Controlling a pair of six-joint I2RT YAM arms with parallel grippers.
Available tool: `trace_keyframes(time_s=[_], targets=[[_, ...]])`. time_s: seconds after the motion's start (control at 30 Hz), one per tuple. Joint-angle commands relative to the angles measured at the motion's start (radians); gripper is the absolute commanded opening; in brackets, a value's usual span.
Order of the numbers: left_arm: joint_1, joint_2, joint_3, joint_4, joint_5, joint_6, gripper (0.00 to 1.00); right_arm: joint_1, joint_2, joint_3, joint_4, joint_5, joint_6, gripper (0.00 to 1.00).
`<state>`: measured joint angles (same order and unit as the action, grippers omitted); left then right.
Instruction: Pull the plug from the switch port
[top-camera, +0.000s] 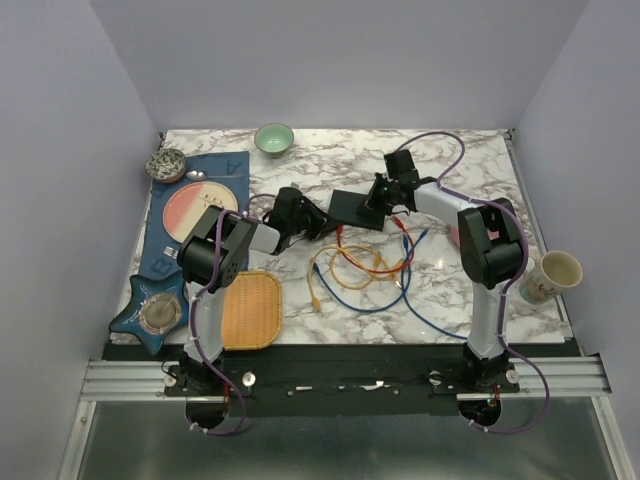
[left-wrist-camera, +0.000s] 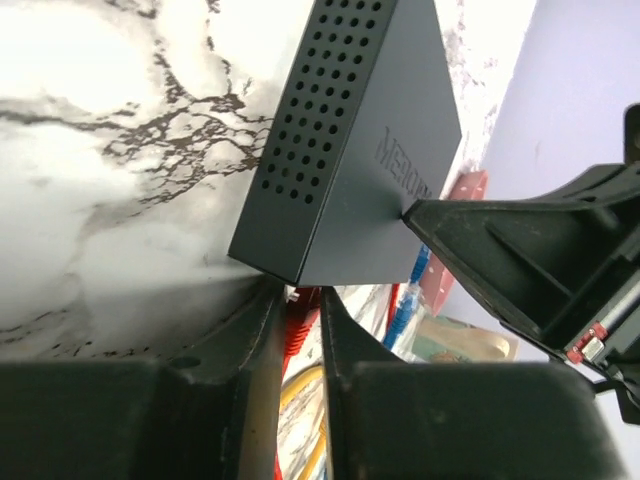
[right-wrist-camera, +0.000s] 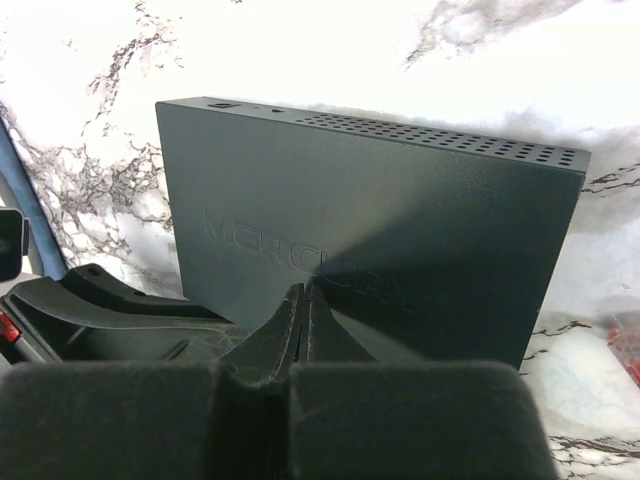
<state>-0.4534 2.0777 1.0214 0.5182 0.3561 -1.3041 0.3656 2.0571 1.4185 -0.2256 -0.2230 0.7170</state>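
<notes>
The flat matte black switch box (top-camera: 355, 208) lies mid-table; it also shows in the left wrist view (left-wrist-camera: 350, 130) and the right wrist view (right-wrist-camera: 370, 230). Its row of ports faces the near edge and is hidden. My left gripper (top-camera: 328, 229) sits at that near edge, and in the left wrist view it (left-wrist-camera: 298, 300) is shut on a red plug (left-wrist-camera: 297, 325) right against the box's corner. My right gripper (top-camera: 378, 197) is shut, and in the right wrist view its tips (right-wrist-camera: 305, 290) press on the box's top. A red cable (top-camera: 345, 250) trails from the plug.
Orange (top-camera: 345, 275) and blue (top-camera: 400, 290) cables lie looped in front of the box. A green bowl (top-camera: 273, 138) stands at the back. A blue placemat with a pink plate (top-camera: 195, 208), an orange woven tray (top-camera: 250, 310) and a blue star dish (top-camera: 150, 310) are on the left, and a mug (top-camera: 552, 275) on the right.
</notes>
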Motion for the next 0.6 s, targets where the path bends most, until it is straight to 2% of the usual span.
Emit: trace_keyframes(time_s=[0.0, 0.2, 0.3, 0.33, 0.47, 0.57], targets=[[0.001, 0.042, -0.041, -0.055, -0.003, 0.014, 0.19, 0.004, 0.04, -0.023, -0.066, 0.053, -0.005, 0.0], [0.004, 0.05, -0.057, -0.03, 0.006, 0.008, 0.17, 0.004, 0.04, -0.026, -0.066, 0.051, -0.005, 0.0], [0.004, 0.056, -0.049, -0.037, 0.01, 0.011, 0.01, 0.003, 0.032, -0.035, -0.066, 0.053, -0.005, 0.0], [0.005, 0.058, -0.044, -0.043, 0.011, 0.012, 0.0, 0.004, 0.015, -0.041, -0.055, 0.054, -0.002, 0.0], [0.01, 0.064, -0.038, -0.041, 0.018, 0.012, 0.0, 0.024, -0.098, -0.165, 0.031, 0.04, 0.009, 0.0], [0.013, 0.068, -0.04, -0.032, 0.026, 0.003, 0.0, 0.074, -0.141, -0.178, 0.022, 0.045, -0.027, 0.01]])
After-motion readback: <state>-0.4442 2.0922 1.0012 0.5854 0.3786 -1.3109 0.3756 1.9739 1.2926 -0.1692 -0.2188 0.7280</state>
